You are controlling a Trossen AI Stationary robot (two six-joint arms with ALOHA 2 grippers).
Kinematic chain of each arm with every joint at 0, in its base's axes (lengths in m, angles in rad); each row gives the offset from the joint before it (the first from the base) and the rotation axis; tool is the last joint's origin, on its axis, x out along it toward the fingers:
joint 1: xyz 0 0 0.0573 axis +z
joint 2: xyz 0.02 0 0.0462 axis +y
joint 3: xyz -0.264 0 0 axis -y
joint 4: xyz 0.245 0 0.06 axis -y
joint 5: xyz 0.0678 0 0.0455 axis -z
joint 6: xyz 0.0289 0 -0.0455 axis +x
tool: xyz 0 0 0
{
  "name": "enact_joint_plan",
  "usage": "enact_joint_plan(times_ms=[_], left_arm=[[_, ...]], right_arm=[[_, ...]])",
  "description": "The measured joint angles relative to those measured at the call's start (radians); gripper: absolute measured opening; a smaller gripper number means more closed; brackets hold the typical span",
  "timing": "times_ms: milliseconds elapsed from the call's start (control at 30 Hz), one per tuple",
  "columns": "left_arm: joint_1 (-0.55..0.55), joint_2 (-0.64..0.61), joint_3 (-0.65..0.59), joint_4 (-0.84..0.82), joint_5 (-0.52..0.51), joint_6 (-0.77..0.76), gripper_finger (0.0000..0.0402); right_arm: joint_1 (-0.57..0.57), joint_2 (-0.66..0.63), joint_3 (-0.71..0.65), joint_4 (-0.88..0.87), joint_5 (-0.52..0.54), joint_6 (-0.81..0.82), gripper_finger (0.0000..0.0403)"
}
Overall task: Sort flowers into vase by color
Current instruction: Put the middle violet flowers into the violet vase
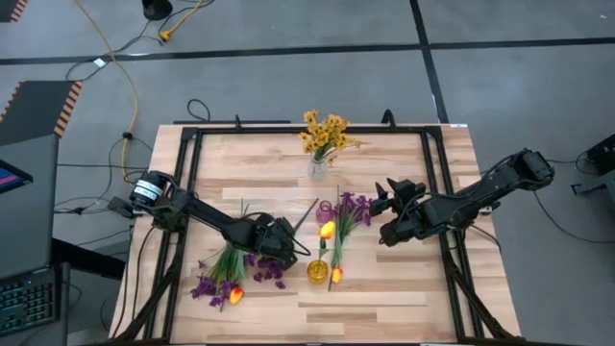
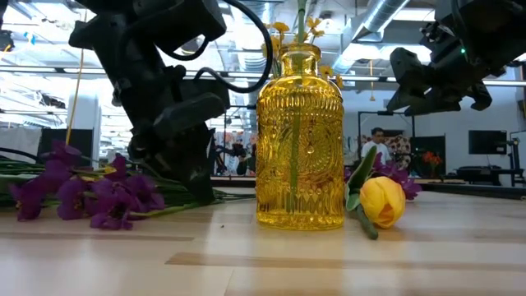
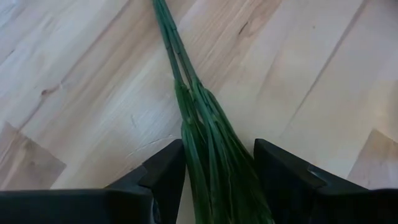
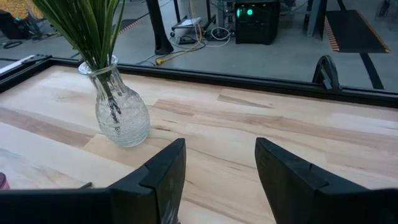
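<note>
- Small yellow clustered blooms (image 1: 325, 133) stand upright in a clear glass vase (image 1: 318, 168).
- Purple blossoms (image 1: 213, 286) lie flat, well left of the amber glass vase (image 1: 317, 270).
- A yellow-orange tulip (image 1: 327, 230) stands in that amber vase.

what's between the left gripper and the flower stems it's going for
Nothing visible. The left gripper is down on the table with its open fingers on either side of the green stems of the loose flowers. The right gripper hangs open above the table, facing the clear vase.
</note>
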Motion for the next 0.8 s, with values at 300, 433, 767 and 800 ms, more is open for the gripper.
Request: enact_joint_plan(times_ms=[300, 433, 767, 800], left_arm=[[0.003, -0.012, -0.002, -0.021, 0.013, -0.009, 0.0078], [0.003, -0.021, -0.003, -0.021, 0.006, 0.004, 0.0023], [0.019, -0.122, -0.004, -0.07, -0.025, 0.073, 0.0015], [0.021, -0.135, -0.004, -0.075, -0.027, 0.084, 0.0015]], right_arm=[[0.0, 0.0, 0.0, 0.003, 0.001, -0.054, 0.0219], [0.002, 0.0, 0.0, 0.027, 0.001, -0.171, 0.0219], [0.002, -0.001, 0.069, 0.108, -0.018, -0.474, 0.0219], [0.002, -0.001, 0.085, 0.107, -0.03, -0.507, 0.0219]])
